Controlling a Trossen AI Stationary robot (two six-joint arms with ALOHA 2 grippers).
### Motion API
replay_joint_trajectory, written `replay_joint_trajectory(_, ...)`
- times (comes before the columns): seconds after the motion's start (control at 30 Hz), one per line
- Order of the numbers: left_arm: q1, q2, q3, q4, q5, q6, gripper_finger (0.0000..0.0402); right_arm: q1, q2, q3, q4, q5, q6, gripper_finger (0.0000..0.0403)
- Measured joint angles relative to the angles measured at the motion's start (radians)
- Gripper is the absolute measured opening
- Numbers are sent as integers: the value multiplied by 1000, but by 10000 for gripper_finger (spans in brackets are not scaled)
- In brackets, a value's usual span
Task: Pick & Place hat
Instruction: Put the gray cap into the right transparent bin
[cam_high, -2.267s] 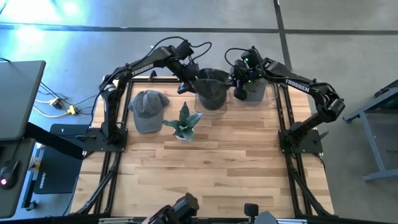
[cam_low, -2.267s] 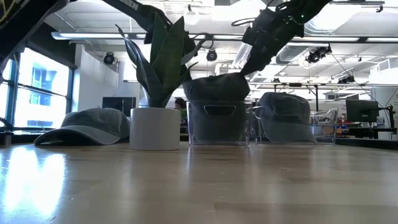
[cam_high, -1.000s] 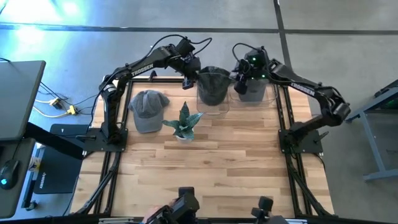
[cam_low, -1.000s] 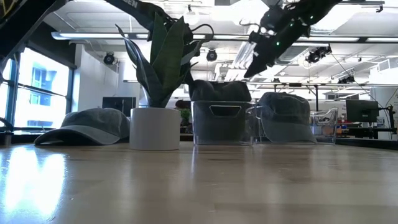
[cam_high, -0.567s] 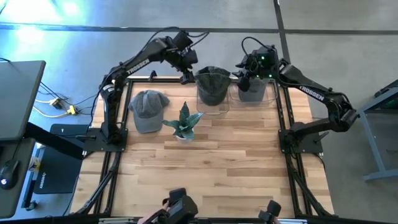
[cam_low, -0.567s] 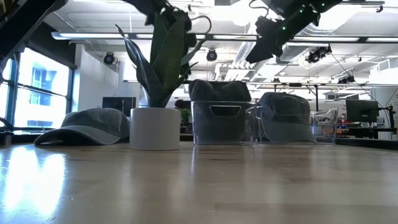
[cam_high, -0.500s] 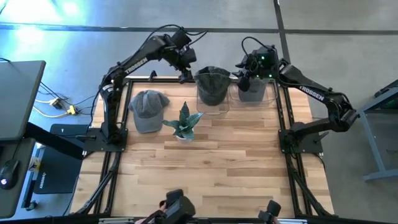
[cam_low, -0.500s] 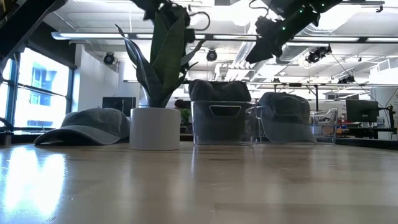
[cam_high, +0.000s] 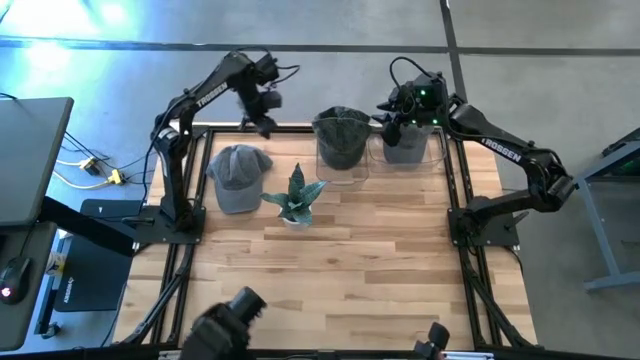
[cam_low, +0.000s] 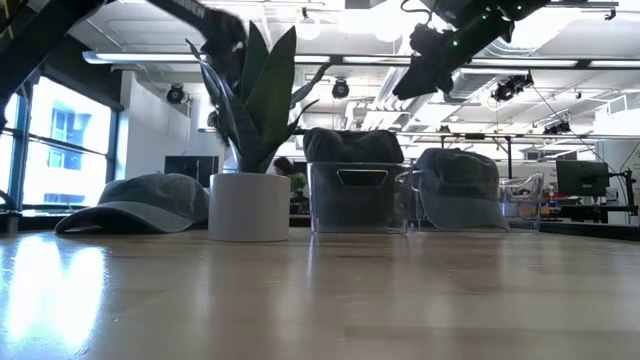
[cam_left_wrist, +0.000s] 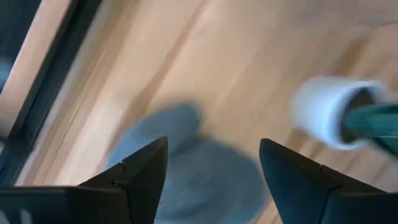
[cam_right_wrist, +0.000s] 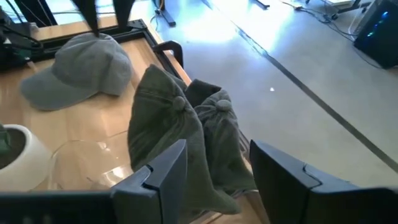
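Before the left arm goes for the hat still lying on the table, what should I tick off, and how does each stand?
1. Loose hat lies flat, nothing on it: ok.
2. Left gripper open, holding nothing: ok.
3. Left gripper above that hat: ok, wrist view shows it below.
4. Potted plant beside the hat, apart from it: ok.
5. Right gripper empty above the bin hats: ok.
6. Free bin for the hat: none, both hold hats.

Bright ceiling strip lights (cam_low: 300, 30) wash the room; blue-white glare hits the floor corner (cam_high: 60, 30). The left wrist view smears badly, blurring the hat (cam_left_wrist: 199, 168).
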Motion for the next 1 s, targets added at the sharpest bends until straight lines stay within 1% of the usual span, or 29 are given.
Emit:
replay_joint_trajectory(0.13,82,-1,-86,-40,-91,-47,239,0,0,0,0,-19,0,164)
replay_joint_trajectory(0.3,182,-62,-236,-36,-93,-98,238,0,0,0,0,-20,-16,158)
replay_joint_trajectory(0.37,218,-80,-316,-38,-98,-123,238,0,0,0,0,-20,-28,156)
replay_joint_trajectory(0.5,273,-117,-476,-28,-105,-116,238,0,0,0,0,-19,-60,156)
replay_joint_trajectory(0.57,288,-111,-534,-11,-106,-97,238,0,0,0,0,-19,-76,158)
replay_joint_trajectory(0.67,277,-115,-557,49,-105,-94,239,0,0,0,1,-19,-95,156)
replay_joint_trajectory(0.83,265,-112,-595,150,-164,-174,239,0,0,0,1,-18,-96,150)
replay_joint_trajectory(0.97,263,-113,-634,171,-89,-135,238,0,0,0,0,-19,-72,151)
replay_joint_trajectory(1.0,263,-113,-650,182,-85,-128,235,0,0,0,0,-22,-58,151)
